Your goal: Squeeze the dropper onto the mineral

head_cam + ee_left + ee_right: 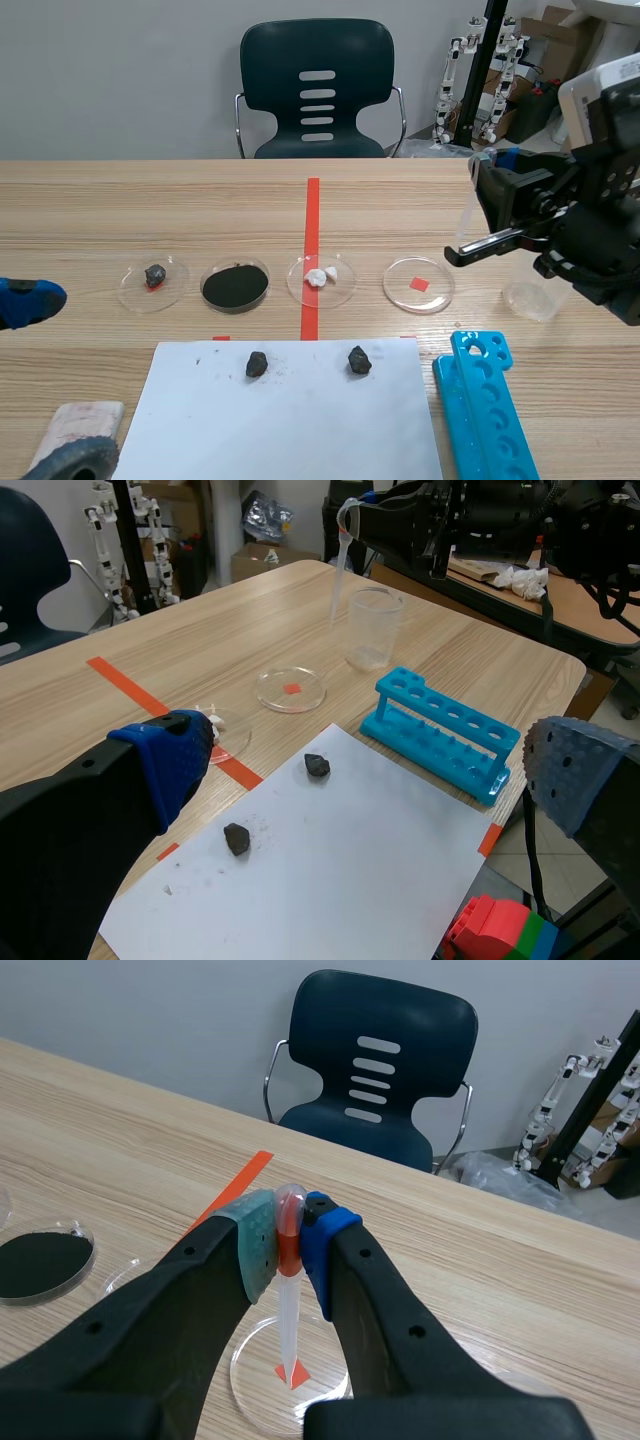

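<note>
1. The right gripper (289, 1245) pinches the dropper (290, 1305) at its bulb, long axis upright, tip down.
2. The nearest mineral (359, 360) lies on the white paper (300, 430), lower centre of the scene view, down-left of the dropper and well apart.
3. The left gripper (370, 760) is spread and holds nothing.

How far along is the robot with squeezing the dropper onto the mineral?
Done: the right end effector is shut on the dropper. In hand: the dropper hangs raised near the clear dish and the beaker. Left: bringing it over a mineral on the white paper and squeezing; no liquid shows there.
</note>
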